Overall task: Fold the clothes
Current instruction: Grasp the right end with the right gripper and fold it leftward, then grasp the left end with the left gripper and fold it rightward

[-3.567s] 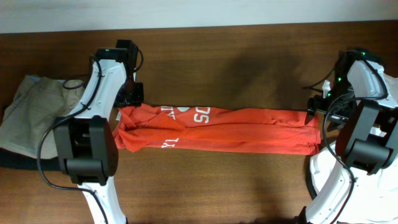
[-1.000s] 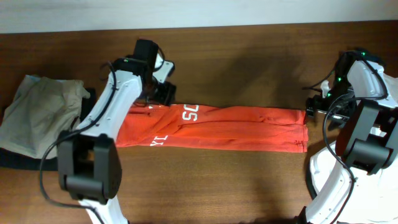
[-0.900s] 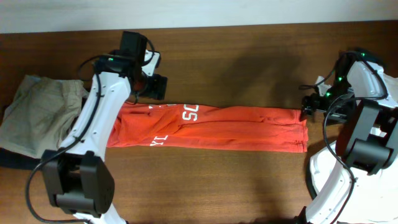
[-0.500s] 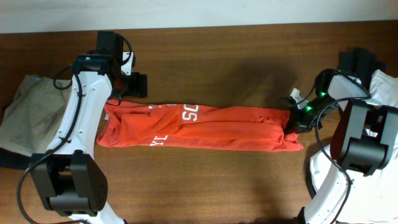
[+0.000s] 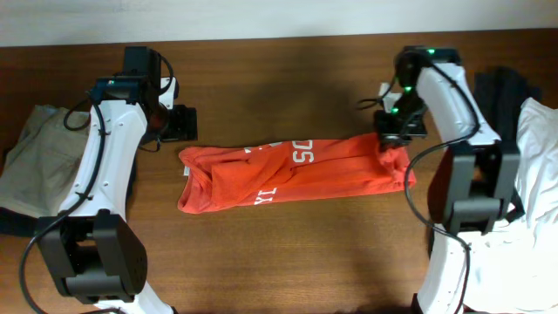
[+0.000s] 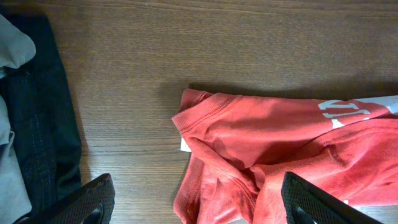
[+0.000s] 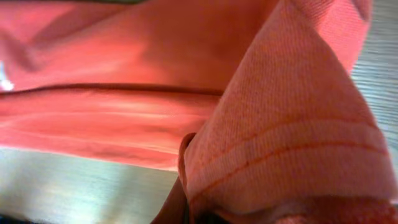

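Note:
The orange-red T-shirt (image 5: 288, 170) lies in a long, rumpled strip across the middle of the table, white lettering (image 5: 303, 153) facing up. My right gripper (image 5: 392, 133) is shut on the shirt's right end and holds it raised. In the right wrist view the hem (image 7: 292, 124) drapes over the fingers and hides them. My left gripper (image 5: 179, 122) stands open just behind the shirt's left end, holding nothing. In the left wrist view the collar end (image 6: 211, 115) and small white label (image 6: 185, 146) lie between the wide-apart fingertips (image 6: 84, 202).
A beige-khaki garment (image 5: 44, 157) lies at the left edge on a dark one (image 6: 43, 124). White (image 5: 532, 174) and black (image 5: 501, 87) garments are piled at the right. Bare wood shows in front of and behind the shirt.
My right gripper shut on the shirt's right end and carried it leftward, bunching and shortening the strip. My left gripper rose and opened wider.

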